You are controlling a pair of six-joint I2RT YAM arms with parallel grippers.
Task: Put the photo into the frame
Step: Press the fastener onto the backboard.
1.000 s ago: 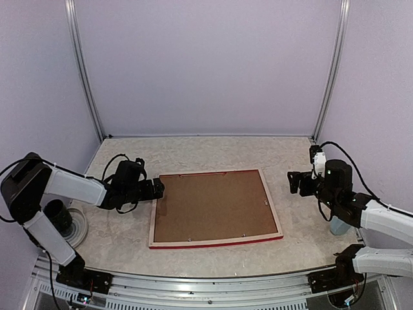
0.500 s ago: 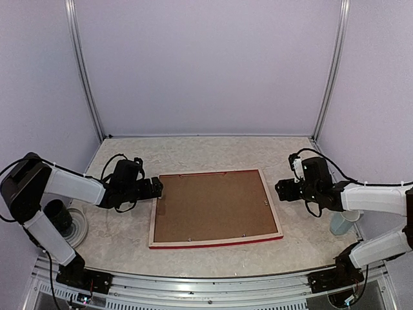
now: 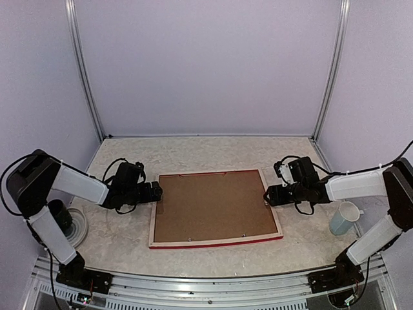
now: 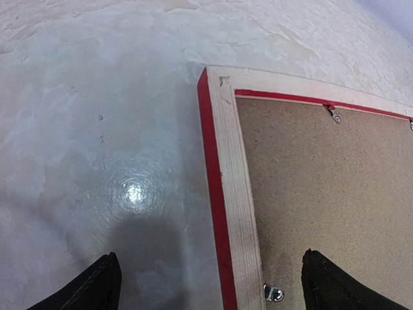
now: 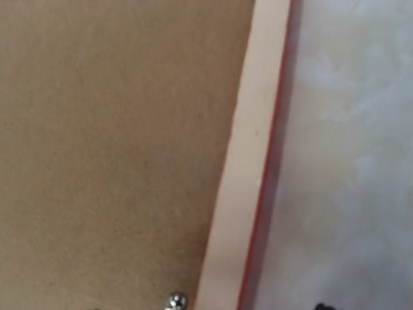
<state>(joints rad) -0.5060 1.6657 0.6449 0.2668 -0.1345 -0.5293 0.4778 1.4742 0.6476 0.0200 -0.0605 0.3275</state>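
The frame (image 3: 215, 239) lies face down in the middle of the table, pale wood back up, red edges showing. The brown backing board (image 3: 213, 205) fills it, with small metal clips (image 4: 273, 294) at its rim. The photo is hidden. My left gripper (image 3: 155, 191) is open and low, its fingers (image 4: 97, 287) on either side of the frame's left rail (image 4: 235, 213). My right gripper (image 3: 268, 194) is at the frame's right rail (image 5: 242, 194). It looks open, with only one dark fingertip (image 5: 319, 307) showing beyond the rail.
A pale blue cup (image 3: 342, 217) stands at the right, near the right arm. A dark cup (image 3: 58, 216) sits on a white plate (image 3: 80, 227) at the left, by the left arm's base. Grey walls close in the table.
My right arm has swung left and down from the table's right side to the frame's right rail. The left gripper and the frame have stayed put.
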